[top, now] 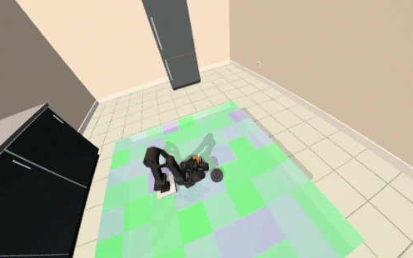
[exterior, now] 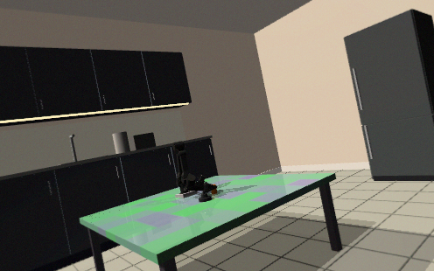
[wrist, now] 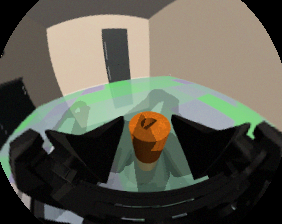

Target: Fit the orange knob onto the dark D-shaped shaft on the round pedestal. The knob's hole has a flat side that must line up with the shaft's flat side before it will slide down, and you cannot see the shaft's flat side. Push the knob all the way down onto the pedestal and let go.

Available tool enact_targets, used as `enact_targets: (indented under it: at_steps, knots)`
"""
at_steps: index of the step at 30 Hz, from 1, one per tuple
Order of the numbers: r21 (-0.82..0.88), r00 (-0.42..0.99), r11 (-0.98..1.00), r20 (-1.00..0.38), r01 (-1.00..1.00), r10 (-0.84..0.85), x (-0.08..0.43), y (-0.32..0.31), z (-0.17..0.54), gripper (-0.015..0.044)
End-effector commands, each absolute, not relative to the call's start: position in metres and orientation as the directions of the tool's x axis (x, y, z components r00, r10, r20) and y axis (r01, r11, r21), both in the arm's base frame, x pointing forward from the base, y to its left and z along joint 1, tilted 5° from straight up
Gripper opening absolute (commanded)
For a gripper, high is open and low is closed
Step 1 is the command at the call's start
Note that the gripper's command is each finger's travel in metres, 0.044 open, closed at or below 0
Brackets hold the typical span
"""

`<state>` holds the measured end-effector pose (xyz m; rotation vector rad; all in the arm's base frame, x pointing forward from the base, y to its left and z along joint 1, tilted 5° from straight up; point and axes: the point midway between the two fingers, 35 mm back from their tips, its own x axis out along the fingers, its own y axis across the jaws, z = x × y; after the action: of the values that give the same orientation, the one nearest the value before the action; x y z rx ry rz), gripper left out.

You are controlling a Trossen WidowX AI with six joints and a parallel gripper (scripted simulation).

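The orange knob (top: 196, 160) (exterior: 213, 189) (wrist: 149, 134) appears upright on the table, with its slotted hole at the top in the wrist view. My gripper (wrist: 147, 118) is open, its two black fingers on either side of the knob with a gap at each side. The gripper is low and tipped well forward, so the wrist view looks across the table. The dark round pedestal (top: 216, 175) (exterior: 205, 198) with its shaft stands beside the gripper, nearer the front in the exterior view. It is not visible in the wrist view. The shaft's flat side cannot be seen.
The arm's pale base plate (top: 167, 192) is on the patchwork table (top: 244, 195) (exterior: 278, 187). The arm is folded low between its base and the knob. Dark cabinets (top: 32, 183) and a tall fridge (top: 175, 46) (exterior: 392, 100) stand beyond the table.
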<state>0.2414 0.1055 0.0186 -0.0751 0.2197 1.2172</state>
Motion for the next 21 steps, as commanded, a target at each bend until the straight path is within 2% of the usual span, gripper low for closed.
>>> enact_targets:
  at_steps: [1, 2, 11, 21]
  knots:
    - [0.063, 0.328, 0.347, -0.207, -0.936, 0.922, 0.242, 0.106, 0.019, 0.0418]
    - [0.063, 0.328, 0.347, -0.207, -0.936, 0.922, 0.242, 0.106, 0.019, 0.044]
    - [0.062, 0.328, 0.347, -0.207, -0.936, 0.922, 0.243, 0.105, 0.023, 0.044]
    - [0.058, 0.329, 0.347, -0.208, -0.936, 0.921, 0.248, 0.103, 0.098, 0.044]
